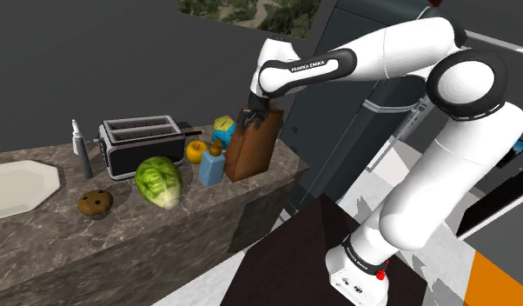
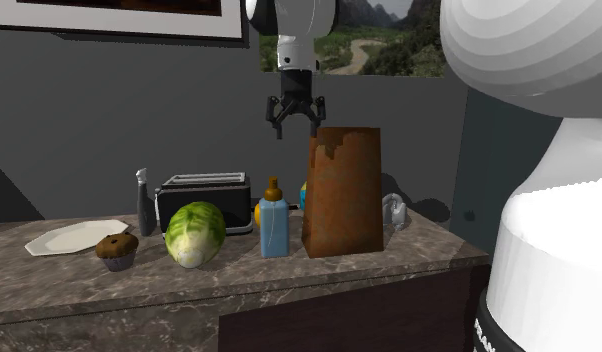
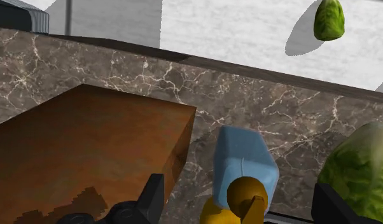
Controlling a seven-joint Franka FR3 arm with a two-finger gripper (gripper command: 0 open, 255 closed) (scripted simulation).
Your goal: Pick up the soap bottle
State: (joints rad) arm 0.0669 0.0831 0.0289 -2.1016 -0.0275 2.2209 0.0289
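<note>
Locating the pale blue rectangular soap bottle (image 2: 273, 228) with amber pump, standing upright on the dark veined stone counter (image 2: 389, 272). Flanking it closely in the second exterior view: tall brown block (image 2: 342, 195) at 3 o'clock, green lettuce head (image 2: 194, 234) at 9 o'clock. Hovering the black two-finger gripper (image 2: 295, 124) at 12 o'clock, fingers apart and empty, probably for descending between both neighbours.

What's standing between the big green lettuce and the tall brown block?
The blue soap bottle with a brown pump top stands there on the counter, the brown block on one side and the lettuce on the other. The second exterior view shows it plainly.
</note>
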